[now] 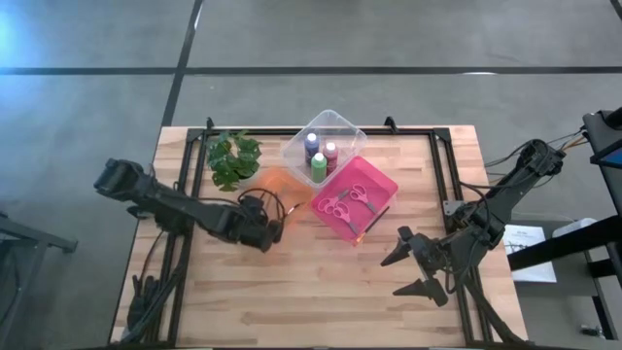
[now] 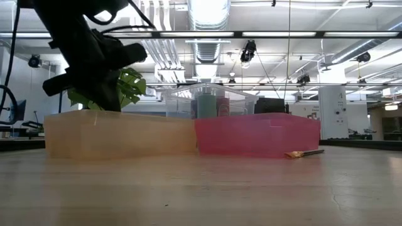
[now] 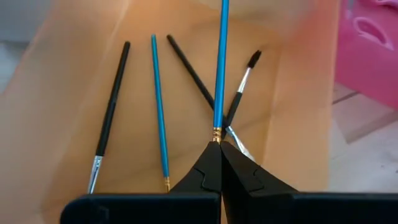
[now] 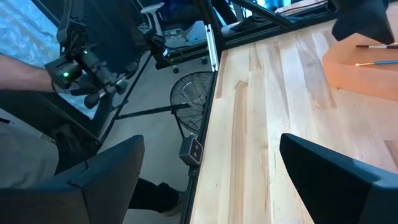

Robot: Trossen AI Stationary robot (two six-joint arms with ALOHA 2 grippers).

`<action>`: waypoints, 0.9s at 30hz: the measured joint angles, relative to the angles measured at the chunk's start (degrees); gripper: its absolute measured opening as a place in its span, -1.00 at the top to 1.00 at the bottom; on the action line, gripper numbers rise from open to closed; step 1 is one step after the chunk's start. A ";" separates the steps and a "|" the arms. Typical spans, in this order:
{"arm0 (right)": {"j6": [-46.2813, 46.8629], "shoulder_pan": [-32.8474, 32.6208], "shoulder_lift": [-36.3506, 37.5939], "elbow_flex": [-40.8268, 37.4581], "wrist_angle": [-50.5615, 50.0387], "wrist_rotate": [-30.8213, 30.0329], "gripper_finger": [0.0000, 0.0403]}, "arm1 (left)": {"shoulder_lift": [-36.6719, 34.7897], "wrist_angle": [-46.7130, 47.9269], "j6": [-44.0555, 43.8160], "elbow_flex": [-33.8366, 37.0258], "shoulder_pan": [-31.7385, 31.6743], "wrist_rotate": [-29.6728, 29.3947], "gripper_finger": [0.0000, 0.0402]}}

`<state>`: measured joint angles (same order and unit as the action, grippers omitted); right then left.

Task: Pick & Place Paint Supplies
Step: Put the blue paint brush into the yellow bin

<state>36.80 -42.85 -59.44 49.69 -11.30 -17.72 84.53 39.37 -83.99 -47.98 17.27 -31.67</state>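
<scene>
My left gripper [image 3: 217, 144] is shut on a blue paintbrush [image 3: 220, 68] over the orange tray [image 1: 278, 181]. In that tray lie several brushes: a black one [image 3: 112, 99], a blue one [image 3: 158, 106], and two crossed black ones [image 3: 191, 71]. The clear tray [image 1: 342, 124] holds the blue-purple [image 1: 311, 144], red [image 1: 331, 152] and green [image 1: 319, 165] bottles. Pink-handled scissors [image 1: 350, 200] lie in the pink tray [image 1: 385, 181]. One more brush [image 2: 305, 152] rests on the table by the pink tray's near right side. My right gripper [image 1: 404, 270] waits open near the table's right near corner. My left gripper pinches the blue paintbrush at its gold ferrule end [image 3: 216, 132], between the two fingertips. The fingers lie along the brush, and its blue handle runs straight on ahead of them over the orange tray's floor. The handle's far end leaves the frame, so whether it touches the tray does not show.
A leafy plant [image 1: 233, 158] stands at the far left behind the orange tray. Bare wood [image 1: 321, 282] stretches along the table's near side. In the right wrist view a person [image 4: 31, 118] holding a controller stands beside the table's edge, with a fan [image 4: 193, 93] on the floor.
</scene>
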 joint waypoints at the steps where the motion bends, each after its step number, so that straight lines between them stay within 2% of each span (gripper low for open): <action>1: 0.07 0.00 0.00 0.00 -0.02 -0.03 -0.84 | 0.00 -0.59 0.02 0.30 -0.53 0.94 1.00; 6: 0.08 0.00 0.00 0.00 -0.02 -0.28 -0.84 | 0.00 -2.35 -0.26 1.43 -0.91 2.72 1.00; 22: -0.55 0.00 0.00 0.00 -0.04 -0.28 -0.84 | 0.00 -2.41 -0.48 1.50 -0.86 2.77 1.00; 27: -0.51 0.00 0.00 0.00 -0.05 -0.28 -0.84 | 0.02 -2.31 -0.90 1.50 -0.87 2.74 0.92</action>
<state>36.29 -42.85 -59.44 49.69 -11.34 -18.00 84.55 37.06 -84.89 -46.48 16.40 -28.93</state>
